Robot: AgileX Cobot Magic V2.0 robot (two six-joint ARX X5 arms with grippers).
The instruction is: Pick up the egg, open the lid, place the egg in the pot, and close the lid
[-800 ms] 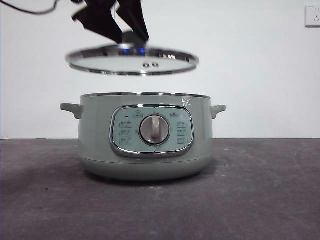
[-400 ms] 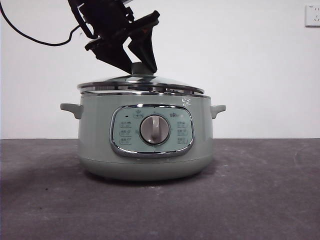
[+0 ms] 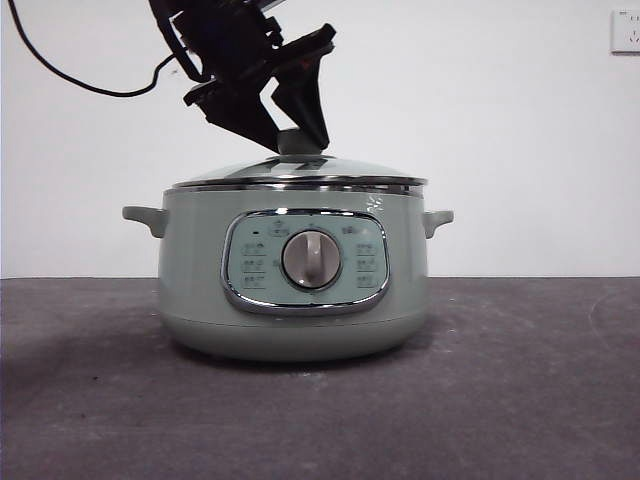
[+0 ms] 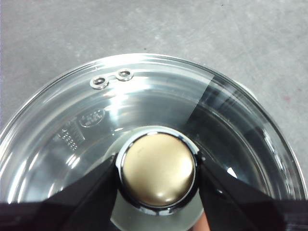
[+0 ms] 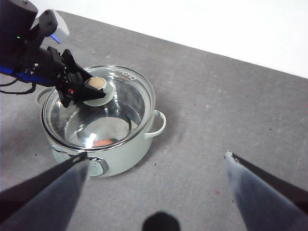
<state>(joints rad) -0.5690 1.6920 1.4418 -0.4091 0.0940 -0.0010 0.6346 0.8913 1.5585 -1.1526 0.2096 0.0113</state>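
The shallow domed glass lid [image 3: 298,172] with its chrome rim sits level on the large pale sage-green pot [image 3: 295,270], and the left gripper [image 3: 295,135] is clamped on the round gold-topped knob [image 4: 158,168], one jaw on each side, directly above the pot's centre. That arm leans in from above at a slant. The small reddish-brown egg [image 5: 101,143] lies inside the pot, visible through the glass. The coming move looks like a release and straight lift. The right gripper [image 5: 156,161] hangs spread wide, well apart above the grey bench [image 5: 231,110].

Lid [image 4: 144,101] clear glossy glass, chrome rim; pot [image 3: 295,300] smooth satin; table [image 3: 520,400] matt, rough.
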